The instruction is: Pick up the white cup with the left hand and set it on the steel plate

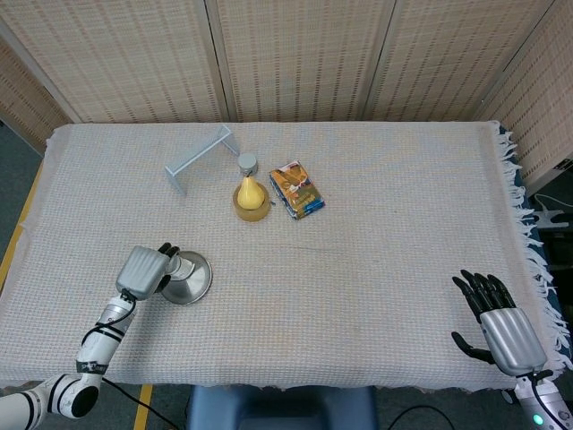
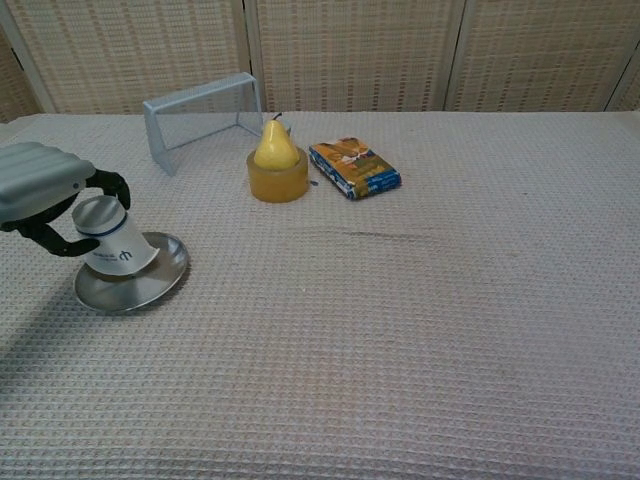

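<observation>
Near edge of the desk (image 1: 376, 296), covered in a pale woven cloth. Right hand (image 1: 497, 322) hovers at the near right corner, palm toward the cloth, dark fingers (image 1: 479, 288) spread apart and pointing away, holding nothing. It does not show in the chest view. Open cloth lies between it and everything else; well apart from the task's things.

Near left: left hand (image 2: 45, 195) wraps the white cup (image 2: 115, 240). Dark fingers (image 2: 110, 185) curl around the cup's upper part, thumb below, pinching it. The cup is tilted, its mouth facing down toward the plate, a dark logo showing on its side. Its lower end sits on the steel plate (image 2: 150, 285); whether the mouth lies flat on the plate cannot be told. The plate is a shallow round dish, resting on the cloth at the left side of the desk.

Middle of the desk, farther back: a yellow pear (image 2: 275, 145) stands upright in a low amber bowl (image 2: 277, 182). In the head view a small grey round object (image 1: 246, 162) lies just behind the bowl. Just beside the bowl on the right, a flat blue-and-orange packet (image 2: 355, 168) lies at an angle.

Behind and left of the bowl: a grey metal frame (image 2: 200, 110), shaped like a little goal, stands on the cloth.

Only the cup stands between the left hand and the plate. The bowl, packet and frame are well apart from the plate, toward the far side.

Far background: woven reed screens (image 1: 295, 54) behind the desk. Cloth fringe (image 1: 528, 224) hangs off the right edge.
</observation>
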Motion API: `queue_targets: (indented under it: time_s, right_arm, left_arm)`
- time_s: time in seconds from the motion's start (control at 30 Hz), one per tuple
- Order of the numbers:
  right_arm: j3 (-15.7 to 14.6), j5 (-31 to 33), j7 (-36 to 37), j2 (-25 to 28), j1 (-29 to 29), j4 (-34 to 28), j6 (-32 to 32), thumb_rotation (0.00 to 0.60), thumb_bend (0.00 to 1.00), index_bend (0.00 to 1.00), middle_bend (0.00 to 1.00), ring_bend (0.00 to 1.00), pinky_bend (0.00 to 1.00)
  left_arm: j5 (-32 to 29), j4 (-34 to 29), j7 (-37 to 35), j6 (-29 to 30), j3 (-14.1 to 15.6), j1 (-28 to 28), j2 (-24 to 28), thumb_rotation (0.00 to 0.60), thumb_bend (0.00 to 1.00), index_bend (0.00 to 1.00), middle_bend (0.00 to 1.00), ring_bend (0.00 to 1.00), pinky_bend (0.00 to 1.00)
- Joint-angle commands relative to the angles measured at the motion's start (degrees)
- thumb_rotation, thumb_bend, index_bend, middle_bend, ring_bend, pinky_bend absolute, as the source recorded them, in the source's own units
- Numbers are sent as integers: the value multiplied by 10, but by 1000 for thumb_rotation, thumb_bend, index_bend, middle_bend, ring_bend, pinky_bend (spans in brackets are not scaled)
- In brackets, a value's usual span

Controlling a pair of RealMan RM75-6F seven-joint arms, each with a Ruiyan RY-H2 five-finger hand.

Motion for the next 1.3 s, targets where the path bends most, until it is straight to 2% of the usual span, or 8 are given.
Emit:
queue_targets:
  time_s: [0.03,0.23,0.4,0.63,0.9,1.03,1.17,1.3]
  right_arm:
    - [0,0,0,0,0,0,0,526,200,0,0,0,0]
    - [0,-1,0,0,0,-1,0,527,200,0,0,0,0]
    - [-1,-1,-1,0,-1,-1,0,527,200,0,0,0,0]
    - [-2,-5,0,1,-2,-2,3,526,200,0,0,0,0]
    - [-3,-8,3,4,-4,-2,8,526,200,0,0,0,0]
    - [-4,-9,3,4,-3,-2,6,527,200,0,0,0,0]
    - [-7,-15,-2,1,-3,-4,3,527,200,0,0,0,0]
    - [-11,-23,-2,2,-6,-7,10,526,200,0,0,0,0]
  left_arm:
    - [-10,2,12,2,-3,1,-4,600,427,522,637,707,936]
    - [-18,-49,-14,-30,5,0,24,600,429,522,637,707,936]
    - [6,-94,-58,-39,12,0,55,600,430,522,637,707,936]
    - [34,-78,-47,20,10,17,47,600,431,518,634,707,936]
    - [63,-107,-57,99,59,91,84,600,427,510,628,707,936]
    - [50,-119,-69,108,79,122,103,600,426,499,621,707,936]
    - [51,-106,-82,109,82,135,104,600,425,487,605,707,937]
    - [51,-101,-82,98,82,135,105,600,402,410,536,702,931]
